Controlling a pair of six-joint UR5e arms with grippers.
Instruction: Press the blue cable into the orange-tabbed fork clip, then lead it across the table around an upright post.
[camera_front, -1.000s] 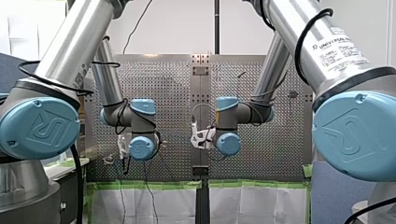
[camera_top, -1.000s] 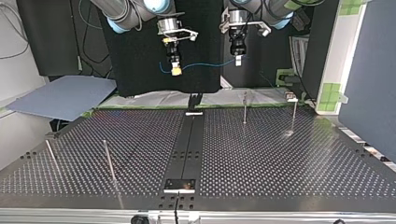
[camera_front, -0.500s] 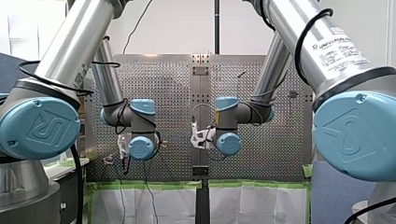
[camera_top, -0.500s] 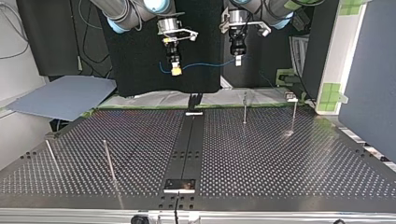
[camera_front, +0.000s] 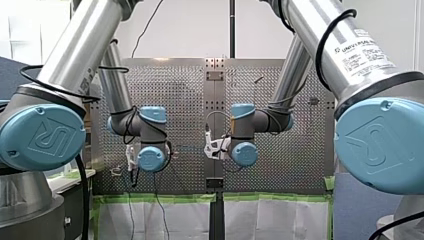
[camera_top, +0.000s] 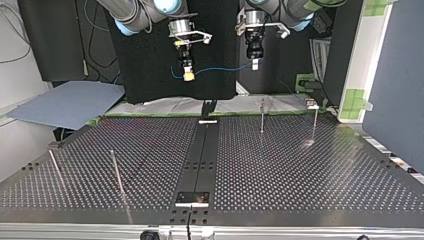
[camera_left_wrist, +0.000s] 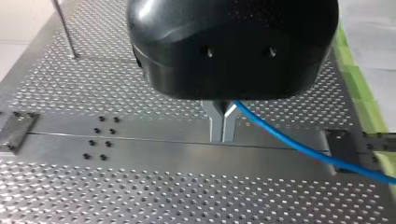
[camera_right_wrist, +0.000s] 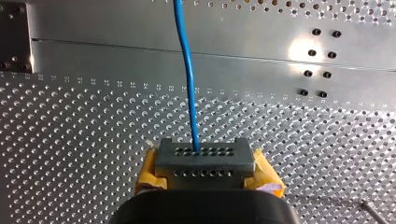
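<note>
Both grippers hang high above the perforated table (camera_top: 300, 170) with the blue cable (camera_top: 220, 69) strung between them. In the top view my right gripper (camera_top: 188, 76), with yellow pads, is at the left and my left gripper (camera_top: 255, 64) at the right. The left wrist view shows the metal fingers (camera_left_wrist: 217, 123) shut on the blue cable (camera_left_wrist: 299, 147), which runs off to one side. In the right wrist view my right gripper (camera_right_wrist: 204, 161) is shut on the blue cable (camera_right_wrist: 187, 74), which leads straight ahead over the table. I cannot make out an orange-tabbed clip.
Thin upright posts stand on the table: two at the top view's far right (camera_top: 262, 116) (camera_top: 315, 123), two at its near left (camera_top: 116, 172) (camera_top: 54, 167). A dark centre strip (camera_top: 202, 155) runs across the table. A small black fixture (camera_top: 208, 107) sits at its far end.
</note>
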